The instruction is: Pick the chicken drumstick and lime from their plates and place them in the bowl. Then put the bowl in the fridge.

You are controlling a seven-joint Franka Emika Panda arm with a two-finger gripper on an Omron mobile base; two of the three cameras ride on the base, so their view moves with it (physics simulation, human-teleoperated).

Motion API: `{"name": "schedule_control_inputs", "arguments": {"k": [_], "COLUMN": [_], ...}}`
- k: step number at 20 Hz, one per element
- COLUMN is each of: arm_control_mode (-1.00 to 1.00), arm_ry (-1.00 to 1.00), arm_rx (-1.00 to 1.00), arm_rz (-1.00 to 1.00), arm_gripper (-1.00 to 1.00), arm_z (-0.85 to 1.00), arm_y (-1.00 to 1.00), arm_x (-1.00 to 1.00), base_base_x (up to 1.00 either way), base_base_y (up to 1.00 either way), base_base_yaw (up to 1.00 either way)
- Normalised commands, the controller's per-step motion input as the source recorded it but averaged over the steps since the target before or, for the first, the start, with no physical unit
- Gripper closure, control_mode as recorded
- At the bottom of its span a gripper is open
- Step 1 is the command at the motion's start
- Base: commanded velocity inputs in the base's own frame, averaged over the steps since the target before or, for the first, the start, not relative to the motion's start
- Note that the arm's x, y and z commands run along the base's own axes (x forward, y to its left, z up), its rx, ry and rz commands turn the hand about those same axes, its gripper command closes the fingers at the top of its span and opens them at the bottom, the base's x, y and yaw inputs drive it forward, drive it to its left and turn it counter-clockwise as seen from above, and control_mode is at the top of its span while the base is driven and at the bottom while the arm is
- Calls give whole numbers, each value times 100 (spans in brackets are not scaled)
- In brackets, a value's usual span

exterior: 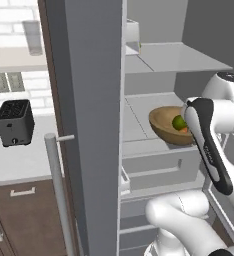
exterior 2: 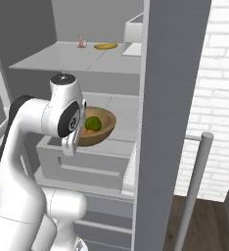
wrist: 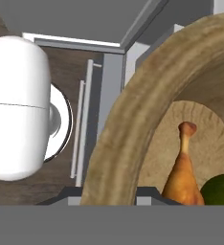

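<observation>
Wooden bowl inside the open fridge, tilted and seemingly just above the middle white shelf over the drawers. Lime and chicken drumstick both lying in it, so loading done and the last step in hand: setting the bowl down in the fridge. Tool closed, gripping the bowl by its near rim, as the hand view suggests: rim running right up to the camera, drumstick and lime just beyond. Whether the bowl's base already touches the shelf, hard to tell. Next, by judgement: level the bowl, lower until it sits flat, then release and back straight out, clear of the shelf edge and the door.
</observation>
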Motion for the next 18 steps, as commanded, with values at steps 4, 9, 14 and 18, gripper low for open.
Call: {"name": "schedule_control_inputs", "arguments": {"k": [4, 9, 14, 18], "arm_control_mode": [100, 100, -100, -100], "arm_ry": [0, 0, 0, -3], "arm_rx": [0, 0, 0, 0], "arm_rz": [0, 0, 0, 1], "arm_gripper": [100, 100, 100, 100], "arm_z": [0, 0, -9, -46], "arm_y": [0, 0, -2, -13], "arm_x": [0, 0, 75, 100], "base_base_x": [47, 47, 12, 0], "base_base_y": [0, 0, 0, 0], "base_base_yaw": [-21, -8, 0, 0]}}
